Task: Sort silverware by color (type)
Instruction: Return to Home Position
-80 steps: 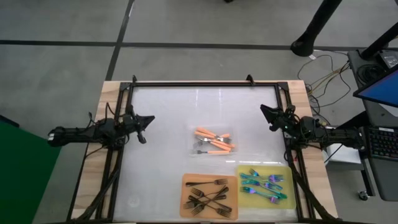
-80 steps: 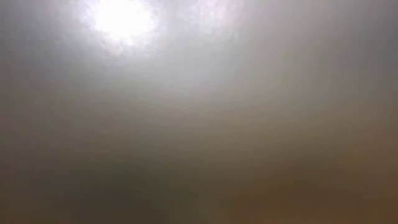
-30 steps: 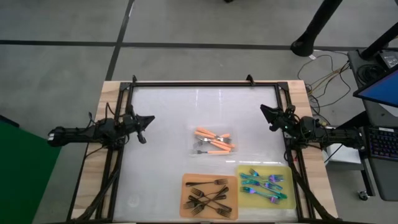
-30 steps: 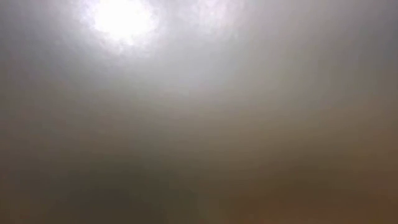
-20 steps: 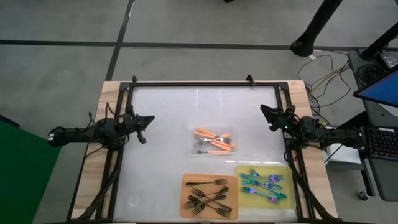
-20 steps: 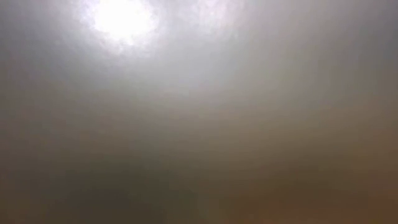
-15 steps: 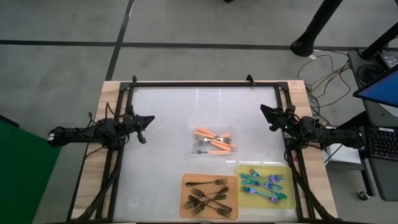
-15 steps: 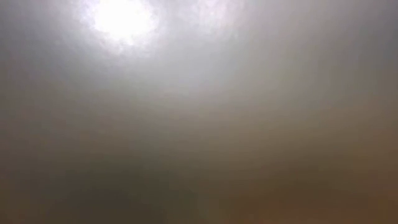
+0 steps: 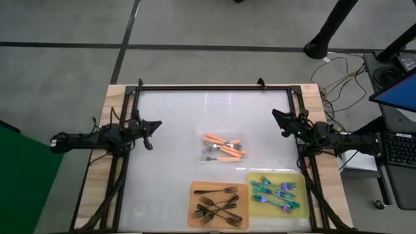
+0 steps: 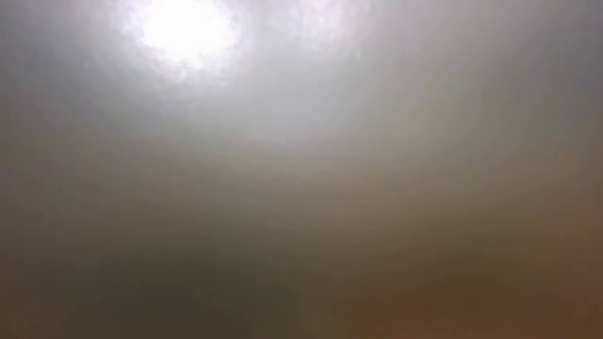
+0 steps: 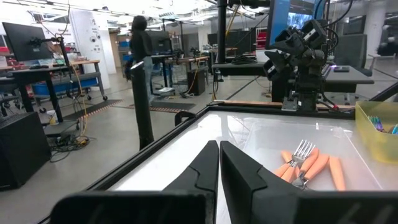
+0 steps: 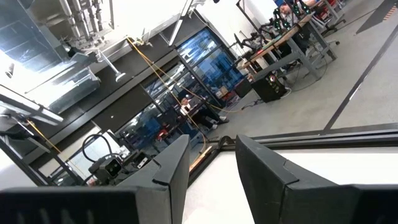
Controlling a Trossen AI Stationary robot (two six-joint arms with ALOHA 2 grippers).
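left fingers (image 11: 202, 169) clenched, right fingers (image 12: 169, 167) parted; black forks (image 9: 218, 207) on orange mat (image 9: 244, 196); blue forks (image 9: 276, 194) on yellow tray

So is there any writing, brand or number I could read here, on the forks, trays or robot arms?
None is readable. The forks, orange tray, yellow tray, left gripper and right gripper show no lettering; the keyboard keys are too small to read.
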